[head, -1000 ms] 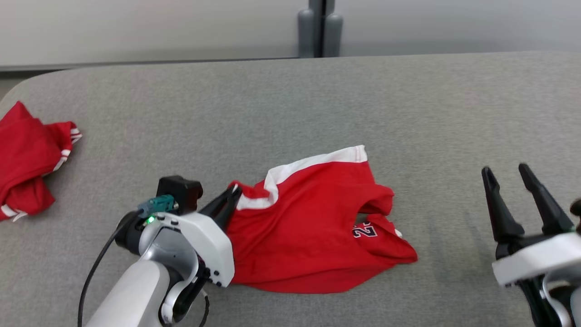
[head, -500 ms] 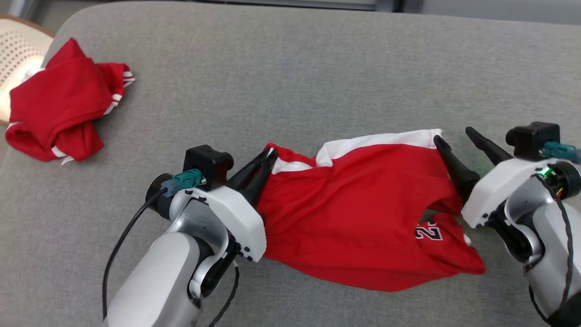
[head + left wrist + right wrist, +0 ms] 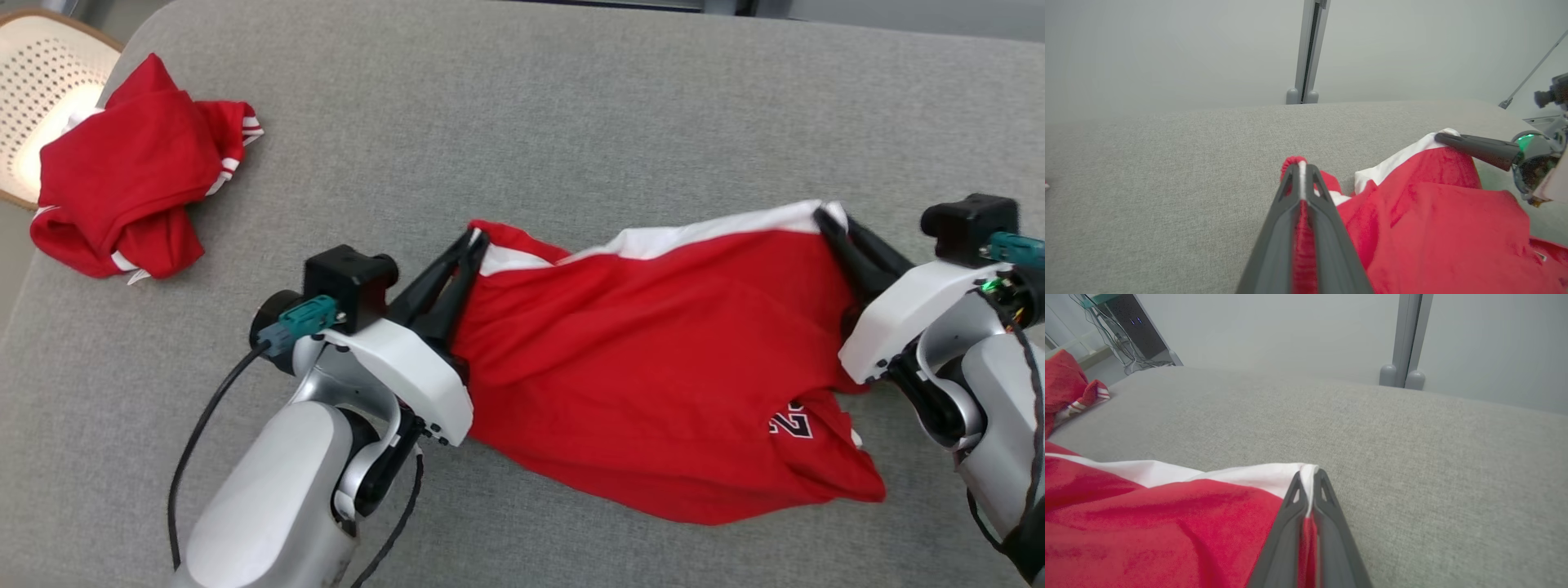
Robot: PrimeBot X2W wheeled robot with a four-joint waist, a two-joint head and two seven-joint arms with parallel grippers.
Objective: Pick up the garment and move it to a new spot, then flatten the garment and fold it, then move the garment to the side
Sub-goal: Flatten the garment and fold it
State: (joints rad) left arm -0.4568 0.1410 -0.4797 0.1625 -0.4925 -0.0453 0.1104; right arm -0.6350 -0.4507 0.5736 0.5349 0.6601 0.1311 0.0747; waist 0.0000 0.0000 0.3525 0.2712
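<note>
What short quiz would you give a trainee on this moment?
1. True or false: the right gripper stands open beside the red garment.
2. Where does the crumpled red garment lie? A) at the far left of the grey surface; B) under the right gripper; C) on top of the held garment.
3. Fill in: the left gripper and the right gripper pinch opposite ends of the garment's ___ band.

Key: 1 false, it is shut on the garment; 2 A; 3 white.
</note>
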